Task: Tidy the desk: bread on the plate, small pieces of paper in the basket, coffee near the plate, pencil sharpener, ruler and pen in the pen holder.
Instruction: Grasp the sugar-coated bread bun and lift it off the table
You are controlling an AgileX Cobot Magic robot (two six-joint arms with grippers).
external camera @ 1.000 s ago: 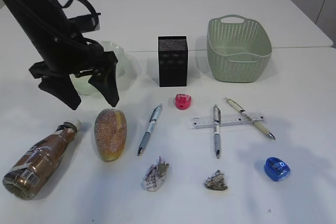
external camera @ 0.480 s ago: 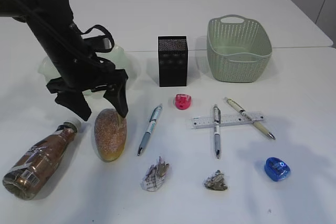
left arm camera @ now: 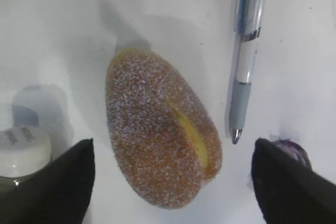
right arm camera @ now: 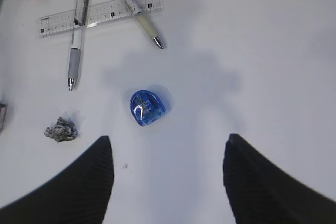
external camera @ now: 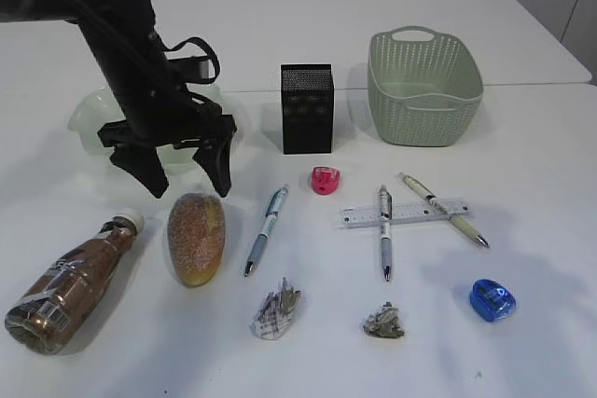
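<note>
Two crumpled paper scraps lie nearest on the white counter (external camera: 522,137): a larger one (external camera: 275,312) and a smaller grey one (external camera: 383,322) to its right, with a blue pencil sharpener (external camera: 492,299) farther right. At the near left the coffee (external camera: 70,281) lies on its side, white cap pointing away, and just beside it the bread (external camera: 196,238) lies lengthwise, a pale split showing along one flank in the left wrist view. Right of the bread rests a blue-grey pen (external camera: 266,229). Beyond the small scrap the ruler (external camera: 403,213) lies crosswise with a second pen (external camera: 384,230) and a cream pen (external camera: 443,209) across it. A pink pencil sharpener (external camera: 325,180) sits a little farther back.

The left end effector (external camera: 183,172) hangs above the bread's far end, jaws spread wide and empty, the bread between them from its wrist camera. The right end effector (right arm camera: 168,177) hovers over bare counter near the blue sharpener, jaws apart, holding nothing.

Behind the left arm stands the plate (external camera: 89,121), partly hidden. The pen holder (external camera: 307,109) stands upright mid-counter, and the basket (external camera: 424,89) sits to its right.
</note>
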